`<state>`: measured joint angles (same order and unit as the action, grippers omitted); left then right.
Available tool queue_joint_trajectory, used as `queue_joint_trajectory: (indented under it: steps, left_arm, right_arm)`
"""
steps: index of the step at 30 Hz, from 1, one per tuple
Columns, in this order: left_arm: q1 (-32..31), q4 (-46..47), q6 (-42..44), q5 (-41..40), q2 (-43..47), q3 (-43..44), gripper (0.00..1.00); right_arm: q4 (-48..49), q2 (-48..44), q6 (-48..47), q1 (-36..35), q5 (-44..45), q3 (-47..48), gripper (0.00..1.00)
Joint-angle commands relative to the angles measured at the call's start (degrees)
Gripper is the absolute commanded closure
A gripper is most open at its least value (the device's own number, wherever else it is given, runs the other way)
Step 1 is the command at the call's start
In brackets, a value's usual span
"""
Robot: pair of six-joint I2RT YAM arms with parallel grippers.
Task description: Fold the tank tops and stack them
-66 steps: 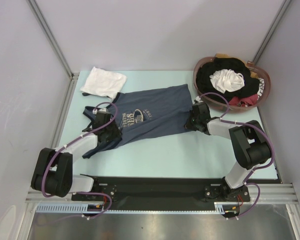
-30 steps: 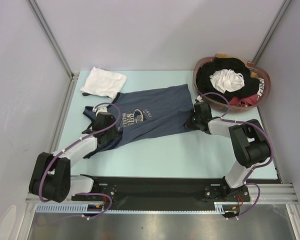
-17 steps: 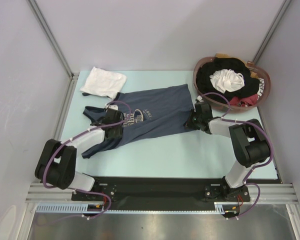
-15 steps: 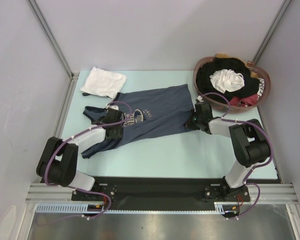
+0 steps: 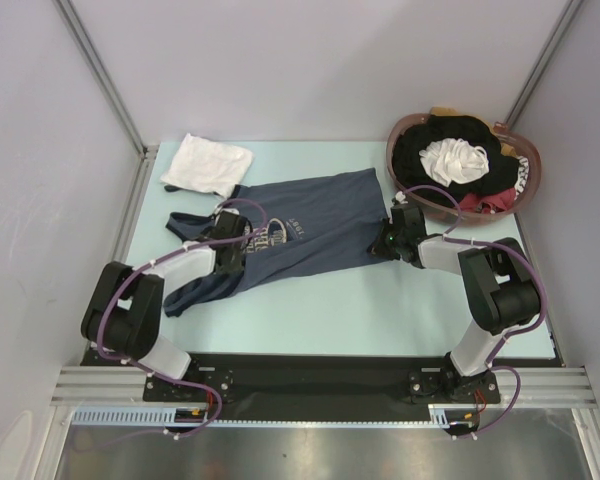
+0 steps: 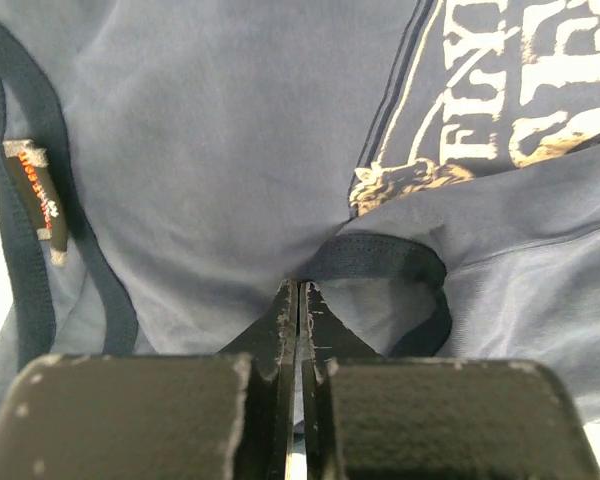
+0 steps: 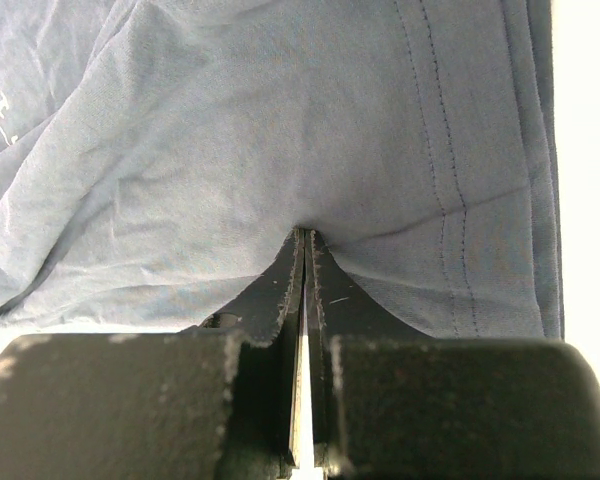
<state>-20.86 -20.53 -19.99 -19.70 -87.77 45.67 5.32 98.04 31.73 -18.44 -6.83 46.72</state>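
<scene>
A slate-blue tank top (image 5: 315, 225) with a pale chest print lies spread flat mid-table, straps to the left. My left gripper (image 5: 240, 250) is shut on it, pinching cloth at the dark-trimmed armhole edge (image 6: 380, 258); the fingertips (image 6: 298, 287) meet there. My right gripper (image 5: 384, 243) is shut on the top's hem side, its closed fingertips (image 7: 305, 233) bunching the blue cloth (image 7: 280, 120). A white tank top (image 5: 208, 163) lies folded at the back left corner, touched by neither gripper.
A brown basket (image 5: 536, 170) at the back right holds a jumble of black, white and red clothes. Grey walls and metal posts enclose the pale green table (image 5: 380, 310). A label (image 6: 35, 195) shows inside the blue top's neck.
My left gripper stayed near the armhole, then shut on the blue cloth. The right gripper stayed shut at the hem.
</scene>
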Motion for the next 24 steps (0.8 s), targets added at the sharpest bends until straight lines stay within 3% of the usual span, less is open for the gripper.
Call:
queue_joint_trajectory:
  steps: [1, 9, 16, 18, 19, 22, 24]
  left_arm:
    - [1.3, 1.8, 0.4, 2.5, 0.9, 2.7, 1.0]
    - [9.4, 4.0, -3.5, 10.9, 4.7, 0.8, 1.0]
    - [13.7, 6.9, -6.4, 11.8, 8.8, -1.9, 0.99]
    - [13.9, 7.0, -6.6, 11.7, 9.5, -2.1, 0.85]
    - [13.9, 7.3, -6.8, 11.7, 10.1, -2.2, 0.7]
    - [14.0, 8.5, -6.8, 13.2, 11.2, -3.0, 0.44]
    - [13.9, 8.6, -7.0, 13.6, 12.4, -3.7, 0.42]
  right_arm:
    - [-1.6, 1.8, 0.0, 0.4, 0.3, -1.2, 1.0]
    - [-3.8, 3.9, 1.6, 1.6, 2.1, -0.6, 1.0]
    - [-3.8, 4.7, 1.8, 1.7, 1.6, -0.4, 1.0]
    - [-3.8, 4.8, 1.7, 1.8, 1.4, -0.4, 1.0]
    - [-3.8, 4.9, 1.8, 1.9, 1.2, -0.4, 1.0]
    - [-3.7, 4.9, 1.7, 1.8, 1.0, -0.3, 1.0]
    - [-3.7, 5.0, 1.6, 1.8, 0.9, -0.3, 1.0]
